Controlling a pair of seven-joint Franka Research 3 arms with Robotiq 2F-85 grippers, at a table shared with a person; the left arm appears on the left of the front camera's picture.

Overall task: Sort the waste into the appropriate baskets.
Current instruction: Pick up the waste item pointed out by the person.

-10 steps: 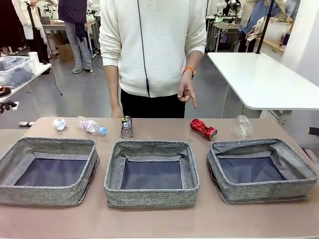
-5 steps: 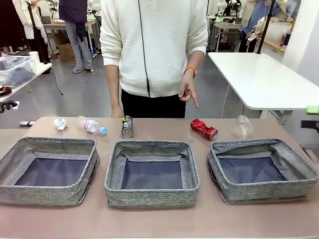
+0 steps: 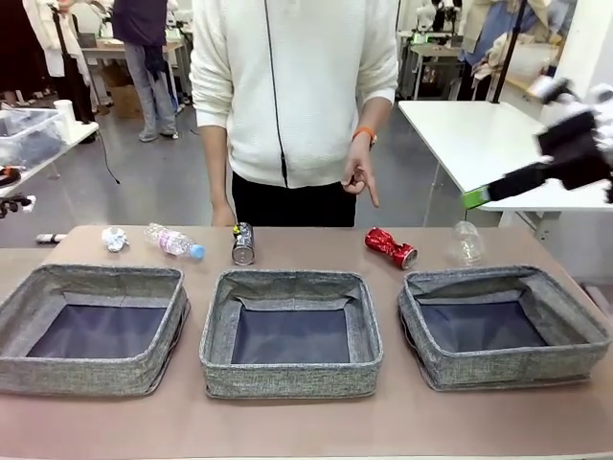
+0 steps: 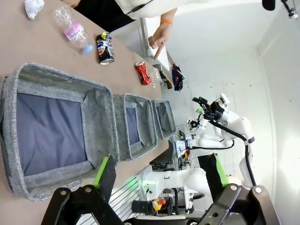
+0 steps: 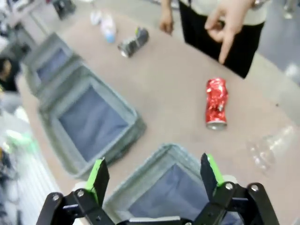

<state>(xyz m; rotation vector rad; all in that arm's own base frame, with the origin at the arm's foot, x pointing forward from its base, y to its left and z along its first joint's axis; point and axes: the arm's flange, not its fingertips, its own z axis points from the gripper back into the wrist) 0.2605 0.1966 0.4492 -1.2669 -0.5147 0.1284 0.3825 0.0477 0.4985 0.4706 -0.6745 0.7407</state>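
The waste lies in a row along the far side of the table: a paper wad [image 3: 115, 238], a blue-capped bottle [image 3: 174, 241], a dark can [image 3: 243, 243], a dented red can [image 3: 391, 247] and a clear bottle [image 3: 466, 243]. Three grey baskets [image 3: 105, 275] [image 3: 287, 379] [image 3: 508, 369] stand in front of them. My right gripper [image 3: 498, 187] hangs open and blurred high above the right basket; its wrist view looks down on the red can [image 5: 215, 103] and clear bottle [image 5: 269, 145]. My left gripper [image 4: 159, 173] is open, well back from the left basket [image 4: 96, 117].
A person stands at the far edge; one hand [image 3: 362, 182] points down toward the red can. A white table [image 3: 498, 153] stands behind at right. A strip of bare tabletop [image 3: 306, 426] runs along the near edge.
My right arm has come in from the right edge of the front view, rising and moving left above the right basket. The waste, the baskets and the person's hand have stayed put.
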